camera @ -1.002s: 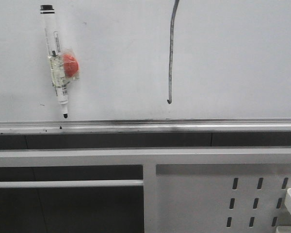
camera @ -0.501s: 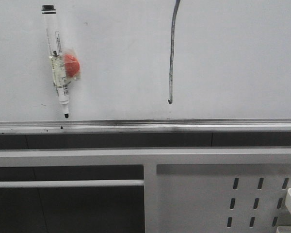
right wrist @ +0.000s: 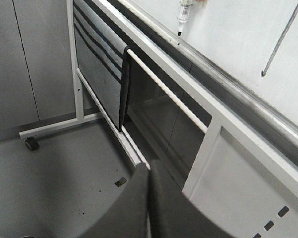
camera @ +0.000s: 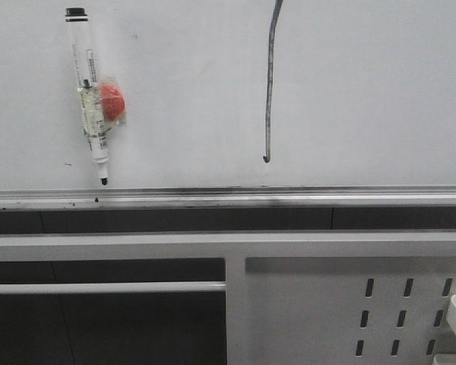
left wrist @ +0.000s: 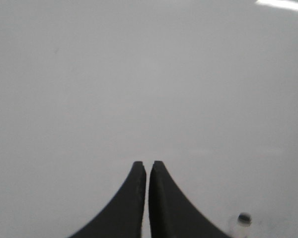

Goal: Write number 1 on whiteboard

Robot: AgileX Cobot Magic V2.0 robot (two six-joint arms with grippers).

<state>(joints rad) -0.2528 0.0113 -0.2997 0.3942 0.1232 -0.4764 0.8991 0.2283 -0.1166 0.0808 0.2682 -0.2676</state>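
Observation:
The whiteboard (camera: 365, 91) fills the upper half of the front view, with a silver rail (camera: 228, 198) along its bottom edge. The number 1 (camera: 268, 91) is a long dark stroke with a small hook at its lower end; its lower end also shows in the right wrist view (right wrist: 280, 42). A marker (camera: 89, 95) with a red-orange magnet (camera: 112, 103) hangs tip down on the board at the left. No gripper shows in the front view. My left gripper (left wrist: 148, 164) is shut and empty, facing the white board. My right gripper (right wrist: 149, 167) is shut and empty, low over the floor.
Below the board is a white metal frame (camera: 228, 245) with a slotted panel (camera: 401, 315) at the right and a thin bar (camera: 106, 287) at the left. In the right wrist view a stand leg with a caster (right wrist: 32, 144) rests on the grey floor.

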